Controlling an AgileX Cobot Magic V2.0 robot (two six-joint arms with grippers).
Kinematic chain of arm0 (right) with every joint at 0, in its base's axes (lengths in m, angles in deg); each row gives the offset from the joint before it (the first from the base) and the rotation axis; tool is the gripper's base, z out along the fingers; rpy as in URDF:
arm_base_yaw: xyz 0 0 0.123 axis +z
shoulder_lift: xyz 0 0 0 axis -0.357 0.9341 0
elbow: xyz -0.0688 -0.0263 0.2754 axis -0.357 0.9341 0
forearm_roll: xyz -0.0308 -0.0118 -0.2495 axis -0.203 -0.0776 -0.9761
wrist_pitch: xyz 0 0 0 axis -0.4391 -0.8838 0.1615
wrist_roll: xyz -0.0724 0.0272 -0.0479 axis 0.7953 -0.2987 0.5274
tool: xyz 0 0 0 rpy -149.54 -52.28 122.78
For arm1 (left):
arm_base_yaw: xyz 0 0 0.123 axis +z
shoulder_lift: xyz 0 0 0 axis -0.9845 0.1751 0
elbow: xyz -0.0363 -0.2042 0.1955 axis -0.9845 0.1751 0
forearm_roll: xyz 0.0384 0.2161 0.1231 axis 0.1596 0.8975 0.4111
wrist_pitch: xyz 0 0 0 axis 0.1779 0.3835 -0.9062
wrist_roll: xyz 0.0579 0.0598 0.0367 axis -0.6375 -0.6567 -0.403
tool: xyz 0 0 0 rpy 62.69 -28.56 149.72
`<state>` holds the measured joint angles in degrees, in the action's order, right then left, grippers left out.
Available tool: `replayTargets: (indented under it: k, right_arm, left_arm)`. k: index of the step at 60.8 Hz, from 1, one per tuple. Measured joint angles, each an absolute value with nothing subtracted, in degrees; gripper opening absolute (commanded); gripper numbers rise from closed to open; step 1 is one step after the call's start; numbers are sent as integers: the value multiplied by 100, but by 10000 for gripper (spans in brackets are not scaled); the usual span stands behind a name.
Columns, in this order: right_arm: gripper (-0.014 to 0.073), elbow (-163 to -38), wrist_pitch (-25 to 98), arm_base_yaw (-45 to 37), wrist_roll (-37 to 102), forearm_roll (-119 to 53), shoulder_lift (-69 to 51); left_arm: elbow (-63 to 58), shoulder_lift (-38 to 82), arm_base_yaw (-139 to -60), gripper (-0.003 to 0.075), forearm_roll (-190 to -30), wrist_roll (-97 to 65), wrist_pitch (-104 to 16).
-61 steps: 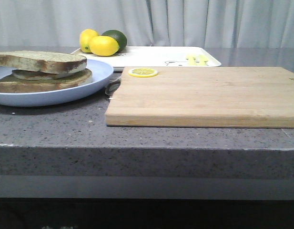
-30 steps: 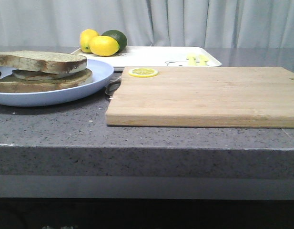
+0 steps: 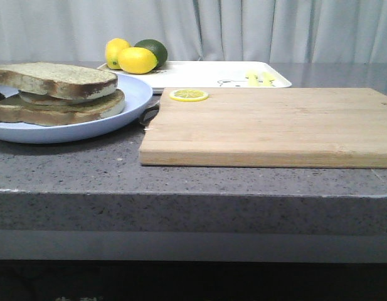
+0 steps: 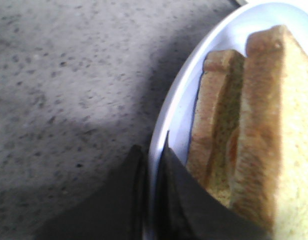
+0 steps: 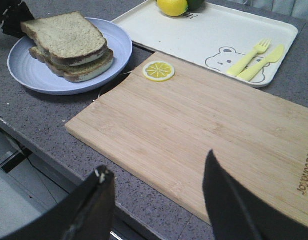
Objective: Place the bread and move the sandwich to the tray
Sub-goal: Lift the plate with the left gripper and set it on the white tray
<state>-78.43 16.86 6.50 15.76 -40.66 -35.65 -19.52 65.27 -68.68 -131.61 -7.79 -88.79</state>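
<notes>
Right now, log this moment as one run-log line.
left gripper: shut on plate rim | right gripper: open, above cutting board | sandwich: on plate | tray: holds lemons, no sandwich

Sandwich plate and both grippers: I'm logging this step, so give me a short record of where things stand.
sandwich: stacked on the blue plate, top slice in place
left gripper: shut on the plate rim
right gripper: open, above the cutting board, holding nothing
tray: behind the board, holds lemons, lime
lemon slice: on the board's corner
</notes>
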Motion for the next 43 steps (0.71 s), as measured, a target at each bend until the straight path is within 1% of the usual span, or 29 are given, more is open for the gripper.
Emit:
replayTargets:
  k: [12, 27, 33, 43]
  right_arm:
    - [423, -7843, 1686, 650, 1576, -4064, -3565]
    - [423, -7843, 1686, 650, 1576, -4054, -3565]
    - [423, -7843, 1686, 650, 1576, -4054, -3565]
    - [423, -7843, 1686, 650, 1576, -4054, -3565]
  left_arm:
    - [-2679, 6527, -7210, -18, -13309, -863, -9060]
    - [-3445, 6694, -7738, -18, -13413, -540, -8414]
    - [-3888, 7007, -7786, -18, -13413, -243, -8404]
    - [-4900, 7971, -7799, -17, -13214, 635, -8639]
